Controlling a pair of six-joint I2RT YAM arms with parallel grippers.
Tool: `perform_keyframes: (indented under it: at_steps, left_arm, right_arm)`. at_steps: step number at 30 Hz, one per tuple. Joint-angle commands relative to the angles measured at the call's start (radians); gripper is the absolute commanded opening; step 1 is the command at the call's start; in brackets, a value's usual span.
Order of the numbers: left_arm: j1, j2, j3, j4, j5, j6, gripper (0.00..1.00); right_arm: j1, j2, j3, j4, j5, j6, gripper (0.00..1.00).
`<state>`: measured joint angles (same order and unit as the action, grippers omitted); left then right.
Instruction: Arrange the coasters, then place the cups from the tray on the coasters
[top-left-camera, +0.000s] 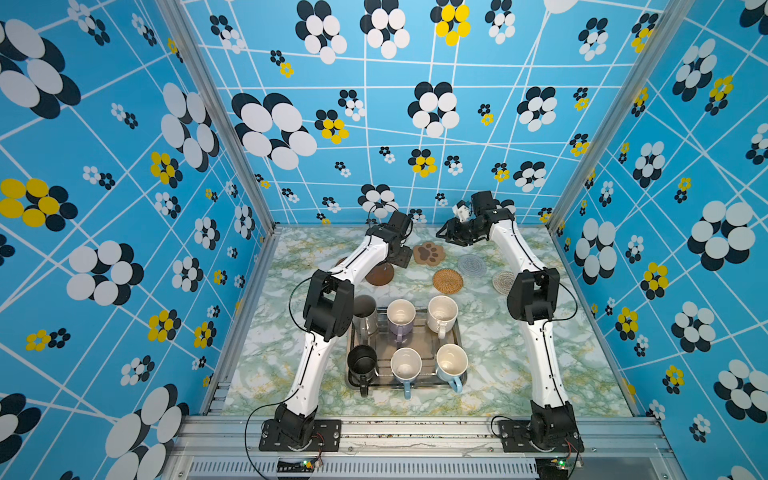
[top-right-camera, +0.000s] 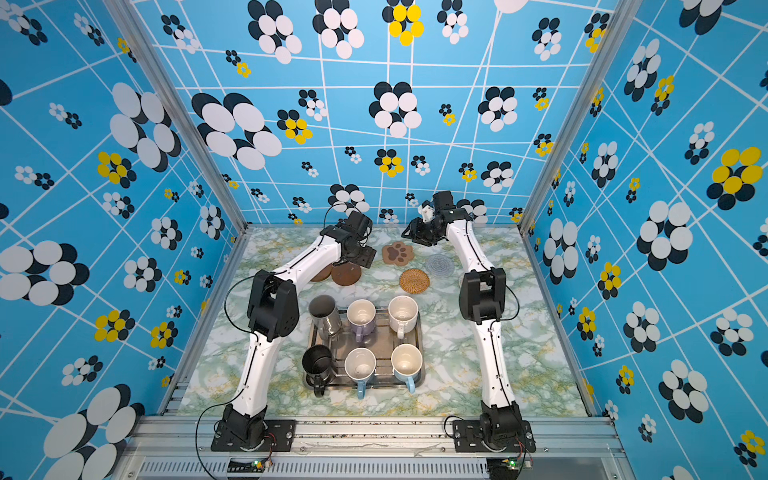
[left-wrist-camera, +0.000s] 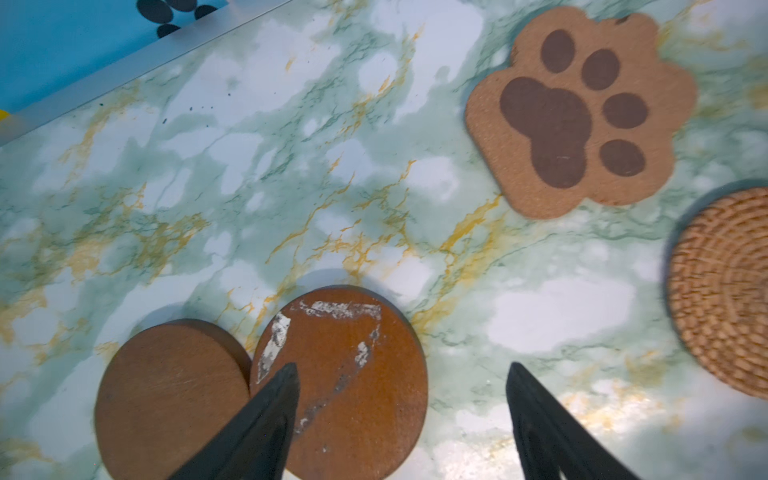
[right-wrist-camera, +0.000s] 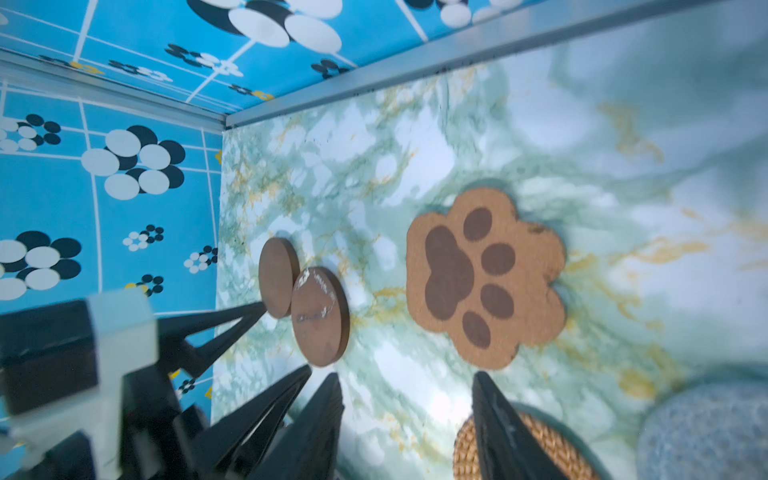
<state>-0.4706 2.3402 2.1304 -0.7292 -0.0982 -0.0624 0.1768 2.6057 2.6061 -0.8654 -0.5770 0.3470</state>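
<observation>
This is a robotics lab test cell rather than a lived-in room. Aluminium posts (top-left-camera: 216, 112) frame a boxed-in bench whose walls (top-left-camera: 124, 174) carry a printed blue flower-and-grid pattern. Marble-look film covers the tabletop (top-left-camera: 511, 357). A left arm (top-left-camera: 311, 365) and a right arm (top-left-camera: 544, 365) are bolted to an extruded metal rail (top-left-camera: 415, 430), with a loose cable (top-left-camera: 248, 434) and a lit circuit board (top-left-camera: 306, 462).

A tabletop (top-left-camera: 257, 357) patterned like marble, pale green and white with gold veins, sits inside a booth whose walls (top-left-camera: 374, 124) are bright blue with white lines and flowers of white, black and yellow ovals. Silvery metal posts (top-left-camera: 217, 112) stand at the back corners, and a silvery rail (top-left-camera: 415, 432) runs along the near edge, a slotted grille (top-left-camera: 374, 469) below it.
</observation>
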Motion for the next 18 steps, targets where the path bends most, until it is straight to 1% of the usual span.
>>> perform_keyframes:
  at_steps: [1,4,8,18]
  left_arm:
    - [0.013,-0.062,-0.009,0.027,0.152,-0.076,0.79]
    - [0.016,-0.095,-0.063,0.075,0.232,-0.115,0.79]
    - [0.025,-0.142,-0.133,0.137,0.292,-0.152,0.79]
    - [0.033,-0.191,-0.203,0.171,0.311,-0.175,0.78]
  right_arm:
    - [-0.016,0.141,0.154,-0.131,0.046,-0.009,0.56]
    - [-0.035,0.162,0.132,-0.032,0.017,0.055,0.57]
    - [-0.045,0.163,0.061,0.124,-0.004,0.120,0.58]
    - [-0.048,0.254,0.060,0.394,-0.057,0.321,0.60]
